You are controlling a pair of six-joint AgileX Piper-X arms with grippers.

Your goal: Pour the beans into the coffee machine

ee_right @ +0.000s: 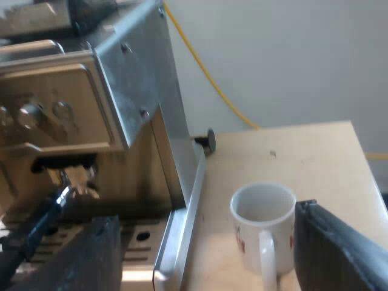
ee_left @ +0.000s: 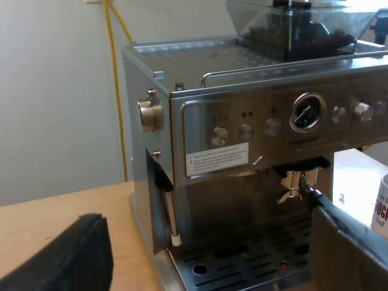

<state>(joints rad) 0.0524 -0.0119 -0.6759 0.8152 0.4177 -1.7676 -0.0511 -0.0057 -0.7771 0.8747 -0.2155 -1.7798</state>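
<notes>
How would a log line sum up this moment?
left gripper open, facing espresso machine | right gripper open, near empty mug | bean hopper holds beans

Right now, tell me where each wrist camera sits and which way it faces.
Left wrist view: rides the left arm, facing the espresso machine's front and bean hopper; the open left gripper frames it.
Right wrist view: rides the right arm, looking down at the mug beside the machine; the open right gripper shows near it.
Both share the machine and the mug.
</notes>
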